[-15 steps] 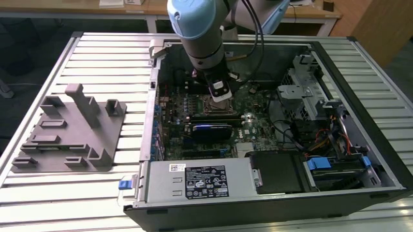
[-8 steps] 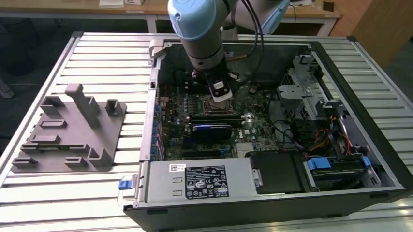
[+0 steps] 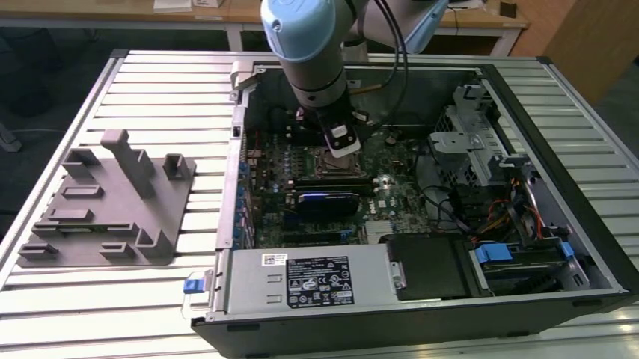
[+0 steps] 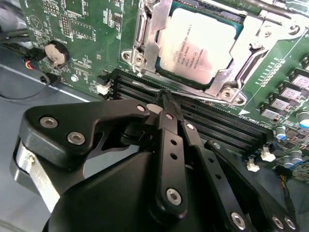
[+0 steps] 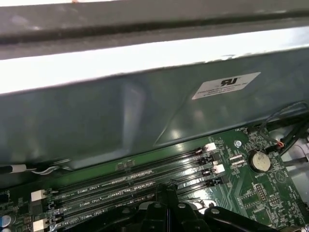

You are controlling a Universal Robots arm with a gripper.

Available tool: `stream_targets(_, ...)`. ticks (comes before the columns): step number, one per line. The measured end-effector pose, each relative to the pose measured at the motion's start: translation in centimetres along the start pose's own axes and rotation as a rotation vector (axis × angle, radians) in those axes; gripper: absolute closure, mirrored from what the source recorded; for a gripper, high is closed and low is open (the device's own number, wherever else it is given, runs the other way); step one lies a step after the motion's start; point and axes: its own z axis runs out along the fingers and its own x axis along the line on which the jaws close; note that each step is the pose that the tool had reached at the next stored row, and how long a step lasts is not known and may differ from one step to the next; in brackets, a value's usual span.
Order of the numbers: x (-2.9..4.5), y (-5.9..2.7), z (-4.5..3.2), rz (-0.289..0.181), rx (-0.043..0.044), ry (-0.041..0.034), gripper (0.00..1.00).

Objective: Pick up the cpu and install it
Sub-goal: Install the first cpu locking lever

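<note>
The cpu [image 4: 200, 46] sits in the socket [image 4: 145, 43] on the motherboard [image 4: 77, 29], its silvery top facing up, with the metal load frame around its edges. In the second wrist view the gripper [image 4: 166, 96] has its fingers closed together with nothing between them; the tips sit over the memory slots [image 4: 217, 123] just beside the socket, near a thin metal lever [image 4: 203, 99] that runs along the socket's edge.

In the exterior view the arm [image 3: 310, 45] reaches down into the open computer case [image 3: 559, 187], and the gripper [image 3: 343, 146] hangs directly above the socket [image 3: 337, 163]. Around it lie a black card [image 3: 325, 202], a drive cage [image 3: 474, 142], bundled cables [image 3: 499, 217] and a power supply [image 3: 304, 277] with a black label. The case rests on a slatted table [image 3: 120, 299]. A grey fixture [image 3: 110, 202] stands on the table, well apart from the case, toward the exterior view's left.

The first wrist view shows the memory slots [image 5: 125, 183], a coin cell [image 5: 259, 161] and the case wall [image 5: 145, 116] with a white sticker [image 5: 227, 84]. The second wrist view also shows the coin cell [image 4: 57, 53]. Printing on the cpu and the slots is too small to make out reliably.
</note>
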Motion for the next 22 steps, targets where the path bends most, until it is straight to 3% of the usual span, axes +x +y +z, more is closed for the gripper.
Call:
stream_targets(14,-0.02,-0.07,0.01,-0.017,0.0340,-0.0049,0.89)
stream_targets(22,-0.01,-0.07,0.02,-0.019,0.0424,-0.0067,0.89)
